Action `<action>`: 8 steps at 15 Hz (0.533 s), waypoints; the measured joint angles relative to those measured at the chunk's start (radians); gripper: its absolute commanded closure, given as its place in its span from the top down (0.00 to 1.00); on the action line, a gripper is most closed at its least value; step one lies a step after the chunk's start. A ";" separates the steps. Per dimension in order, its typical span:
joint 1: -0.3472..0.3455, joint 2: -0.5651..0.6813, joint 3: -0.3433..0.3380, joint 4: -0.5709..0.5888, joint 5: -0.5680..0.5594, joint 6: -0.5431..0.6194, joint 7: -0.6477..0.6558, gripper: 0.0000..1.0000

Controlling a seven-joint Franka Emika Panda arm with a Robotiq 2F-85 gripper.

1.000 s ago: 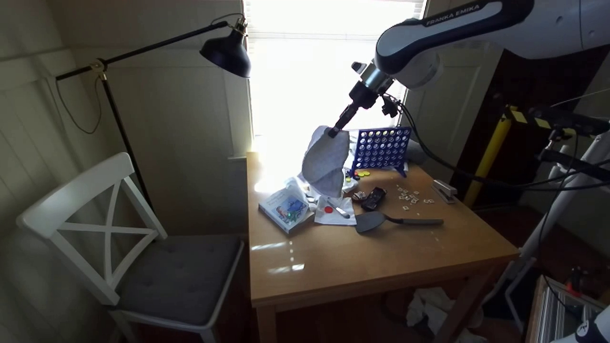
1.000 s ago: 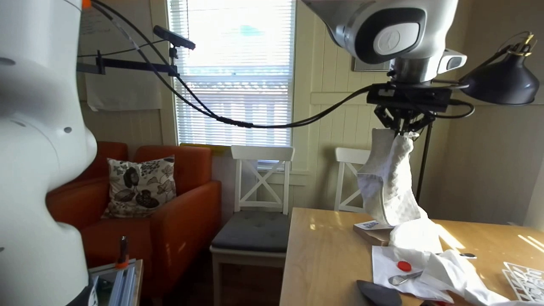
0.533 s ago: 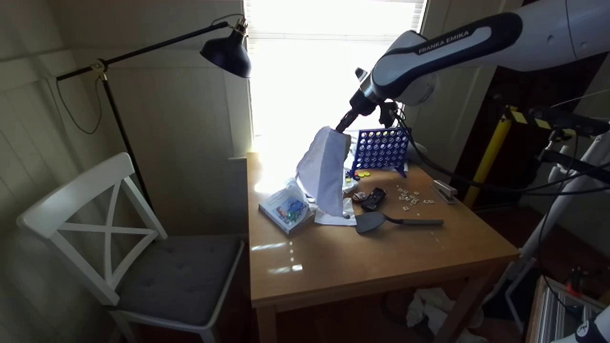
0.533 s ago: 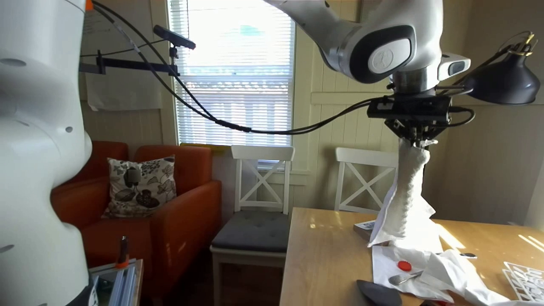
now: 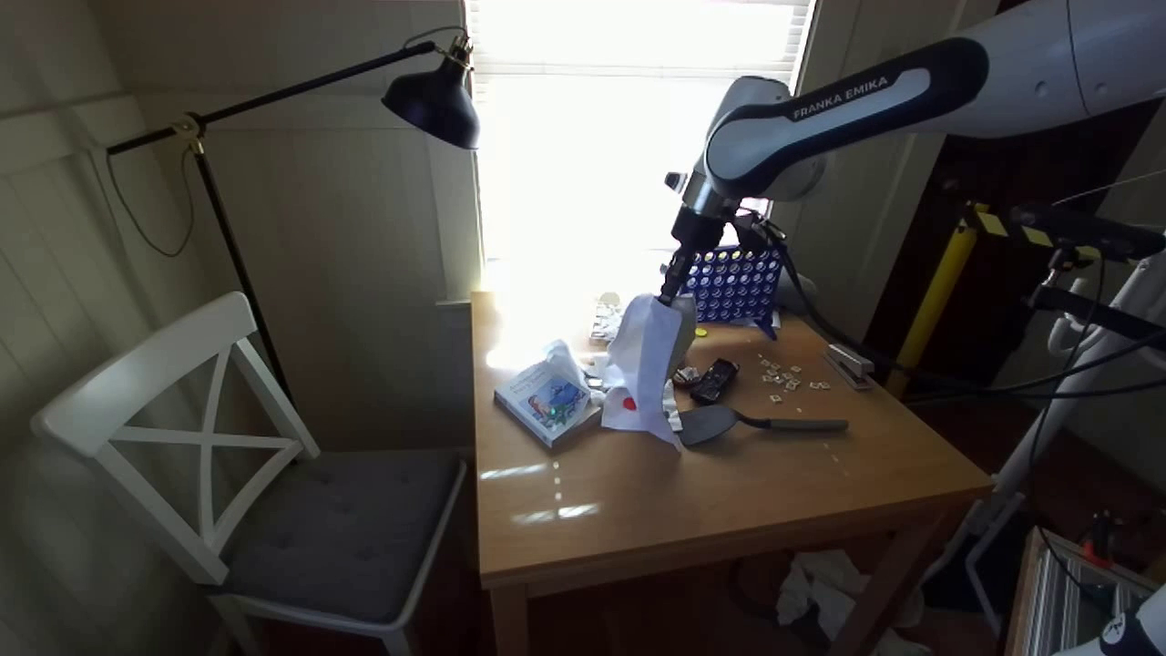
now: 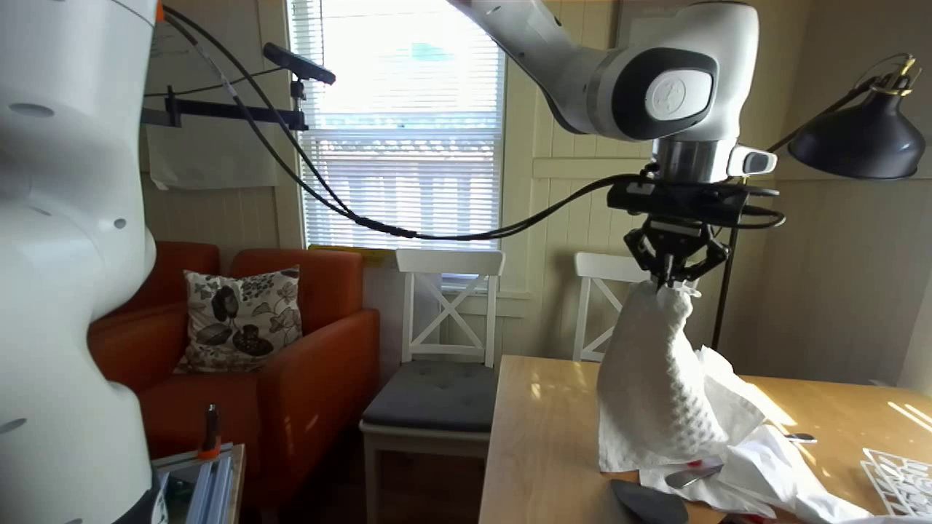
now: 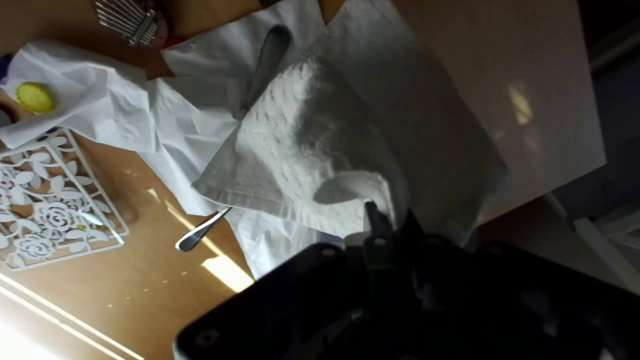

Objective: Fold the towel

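Straight down from me it hangs: the towel (image 6: 652, 386) drops from my gripper (image 6: 664, 282), long axis running from my tips toward the table (image 6: 546, 444), gathered top pinched tight between my fingers (image 7: 380, 224). Lower down it flares wide and loose, and whether that hem touches the wood I can't tell. From the wrist, bumpy weave shows on one side, smooth shaded cloth on the other, a loop curling right at my tips. Mine is the only arm here, so I judge this a lay-and-drag fold, and it isn't made yet. And look what's underneath! A sheet of white paper (image 5: 621, 420) with a red disc (image 5: 629, 404), cutlery (image 6: 688, 478) poking out by the hem, the spatula (image 5: 709, 424) just beside the lowest corner. Crumpled paper (image 6: 783, 466) flanks one side, the book (image 5: 547, 401) sits nearby, and the blue game grid (image 5: 742, 287) stands upright behind me. My call: lay it toward the chair (image 6: 437, 397) side, where wood shows; come straight down and it could bunch over that cutlery.
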 measured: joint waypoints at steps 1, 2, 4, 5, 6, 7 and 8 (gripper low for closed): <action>0.000 -0.001 0.008 0.016 0.022 -0.043 -0.028 0.02; 0.000 -0.002 0.016 0.034 0.045 -0.082 -0.056 0.02; 0.002 -0.001 0.030 0.070 0.073 -0.152 -0.090 0.02; 0.005 0.000 0.037 0.091 0.083 -0.183 -0.095 0.02; 0.011 0.001 0.043 0.112 0.093 -0.211 -0.096 0.02; 0.017 0.002 0.049 0.135 0.108 -0.234 -0.097 0.02; 0.022 0.003 0.055 0.157 0.126 -0.254 -0.097 0.02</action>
